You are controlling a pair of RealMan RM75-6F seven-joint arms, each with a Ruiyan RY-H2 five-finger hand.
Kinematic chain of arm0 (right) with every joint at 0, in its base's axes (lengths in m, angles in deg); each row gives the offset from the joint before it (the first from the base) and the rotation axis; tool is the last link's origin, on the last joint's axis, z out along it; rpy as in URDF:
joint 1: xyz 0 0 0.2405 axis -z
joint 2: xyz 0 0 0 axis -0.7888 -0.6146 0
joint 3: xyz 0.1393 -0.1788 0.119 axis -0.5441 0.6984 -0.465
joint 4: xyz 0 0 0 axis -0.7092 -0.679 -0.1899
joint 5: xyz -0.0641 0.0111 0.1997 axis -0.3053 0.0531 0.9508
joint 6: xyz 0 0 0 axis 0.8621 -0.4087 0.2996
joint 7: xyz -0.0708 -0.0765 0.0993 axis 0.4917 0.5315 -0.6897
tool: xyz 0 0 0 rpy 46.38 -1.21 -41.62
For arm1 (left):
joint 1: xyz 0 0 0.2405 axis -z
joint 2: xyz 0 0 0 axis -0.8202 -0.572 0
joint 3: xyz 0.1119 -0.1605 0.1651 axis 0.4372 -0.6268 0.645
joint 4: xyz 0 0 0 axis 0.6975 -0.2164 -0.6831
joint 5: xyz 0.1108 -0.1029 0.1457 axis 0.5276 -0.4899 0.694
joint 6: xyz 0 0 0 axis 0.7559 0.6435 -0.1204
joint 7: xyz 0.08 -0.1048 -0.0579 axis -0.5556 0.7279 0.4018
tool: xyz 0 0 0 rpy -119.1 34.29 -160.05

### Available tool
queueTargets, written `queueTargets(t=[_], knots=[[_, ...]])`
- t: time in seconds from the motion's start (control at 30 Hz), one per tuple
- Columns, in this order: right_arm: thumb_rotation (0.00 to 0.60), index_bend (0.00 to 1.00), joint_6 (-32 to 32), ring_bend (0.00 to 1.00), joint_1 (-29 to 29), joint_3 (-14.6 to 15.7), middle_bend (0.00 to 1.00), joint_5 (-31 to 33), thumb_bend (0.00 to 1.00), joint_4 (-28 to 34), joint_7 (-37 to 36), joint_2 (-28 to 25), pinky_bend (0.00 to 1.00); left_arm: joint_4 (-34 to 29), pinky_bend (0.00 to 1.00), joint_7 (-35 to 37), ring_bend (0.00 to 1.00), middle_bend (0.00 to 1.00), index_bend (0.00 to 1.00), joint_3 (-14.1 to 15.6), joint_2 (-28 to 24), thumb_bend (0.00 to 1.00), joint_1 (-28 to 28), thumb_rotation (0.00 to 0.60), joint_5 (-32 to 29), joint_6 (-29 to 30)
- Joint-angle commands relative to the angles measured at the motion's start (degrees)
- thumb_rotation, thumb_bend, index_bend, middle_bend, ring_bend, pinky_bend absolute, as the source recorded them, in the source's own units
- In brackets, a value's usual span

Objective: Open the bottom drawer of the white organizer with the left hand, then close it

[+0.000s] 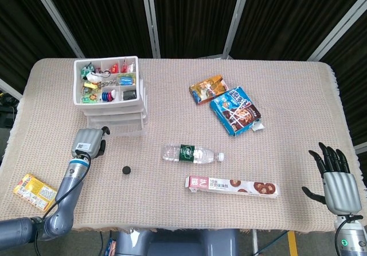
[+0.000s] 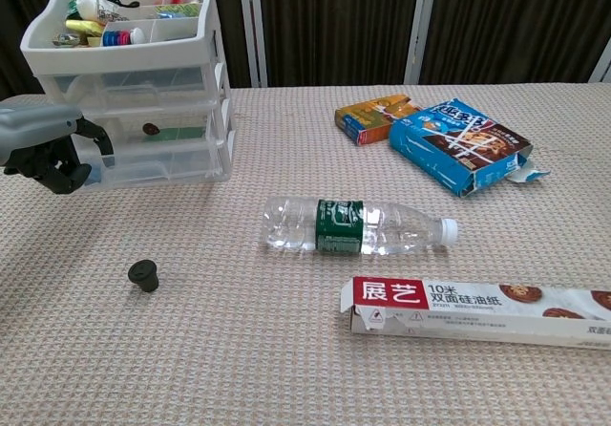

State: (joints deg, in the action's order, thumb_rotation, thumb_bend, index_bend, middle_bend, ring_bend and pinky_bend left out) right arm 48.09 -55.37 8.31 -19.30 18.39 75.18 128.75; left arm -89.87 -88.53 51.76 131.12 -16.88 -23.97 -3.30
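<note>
Dark curtains [image 1: 195, 15] behind table; beige woven tablecloth [image 1: 172, 204].

Behind the curled fingers [image 2: 59, 163] of the left hand [image 2: 43, 144], the bottom drawer [image 2: 158, 163] front corner is hidden, contact cannot be judged, and that hand is cut by the chest view's left edge

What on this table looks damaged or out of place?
The blue cookie box has a torn-open end with a flap sticking out. The water bottle lies on its side, and a small dark cap sits loose on the cloth.
</note>
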Motion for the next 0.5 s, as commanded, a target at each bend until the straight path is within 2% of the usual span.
queueTargets(t=[0.03,0.27,0.5], knots=[[0.600,0.16,-0.01,0.00,0.00,0.01,0.00,-0.01,0.01,-0.01,-0.01,0.00,0.00,-1.13,0.82,0.67,0.85,0.86,0.36,0.82,-0.59,0.64,-0.26,0.600,0.78,0.25],[0.600,0.16,0.03,0.00,0.01,0.08,0.00,-0.17,0.01,0.04,0.06,0.04,0.00,-4.98,0.82,2.97,0.85,0.86,0.37,3.02,-2.74,0.64,-1.71,0.600,3.46,1.28],[0.600,0.16,0.10,0.00,0.06,0.12,0.00,-0.20,0.01,0.08,0.21,0.06,0.00,-5.96,0.81,5.01,0.85,0.86,0.35,5.11,-3.91,0.64,-2.91,0.600,5.92,1.60]])
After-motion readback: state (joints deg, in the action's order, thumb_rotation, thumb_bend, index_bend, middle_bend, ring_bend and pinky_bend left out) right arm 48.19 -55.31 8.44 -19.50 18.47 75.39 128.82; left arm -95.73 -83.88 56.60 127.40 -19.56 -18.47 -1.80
